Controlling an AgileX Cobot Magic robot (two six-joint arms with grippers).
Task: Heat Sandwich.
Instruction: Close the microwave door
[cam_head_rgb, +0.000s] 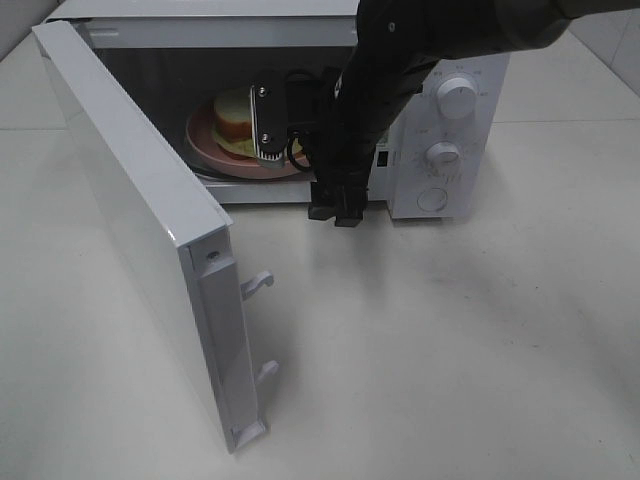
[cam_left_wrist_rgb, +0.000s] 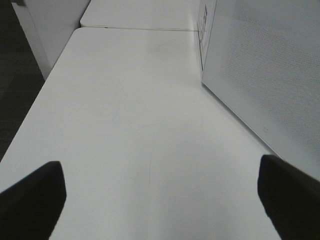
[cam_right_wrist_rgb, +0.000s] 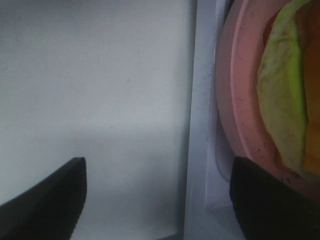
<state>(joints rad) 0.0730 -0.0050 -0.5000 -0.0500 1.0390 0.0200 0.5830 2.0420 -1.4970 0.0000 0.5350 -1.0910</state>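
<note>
The white microwave (cam_head_rgb: 450, 150) stands at the back of the table with its door (cam_head_rgb: 130, 200) swung wide open to the left. Inside it, the sandwich (cam_head_rgb: 238, 125), pale bread with green lettuce, lies on a round pink plate (cam_head_rgb: 200, 140). My right gripper (cam_head_rgb: 336, 212) hangs just outside the opening, pointing down, open and empty. In the right wrist view its gripper (cam_right_wrist_rgb: 157, 200) is over the table beside the microwave's front sill (cam_right_wrist_rgb: 202, 125), with the plate (cam_right_wrist_rgb: 240, 100) and the sandwich (cam_right_wrist_rgb: 287, 100) just beyond. My left gripper (cam_left_wrist_rgb: 160, 200) is open and empty over bare table.
Two knobs (cam_head_rgb: 457, 100) and a round button (cam_head_rgb: 432, 198) sit on the microwave's right panel. The open door's latch hooks (cam_head_rgb: 258, 285) stick out toward the table's middle. In the left wrist view a white dotted microwave panel (cam_left_wrist_rgb: 270, 75) stands close by.
</note>
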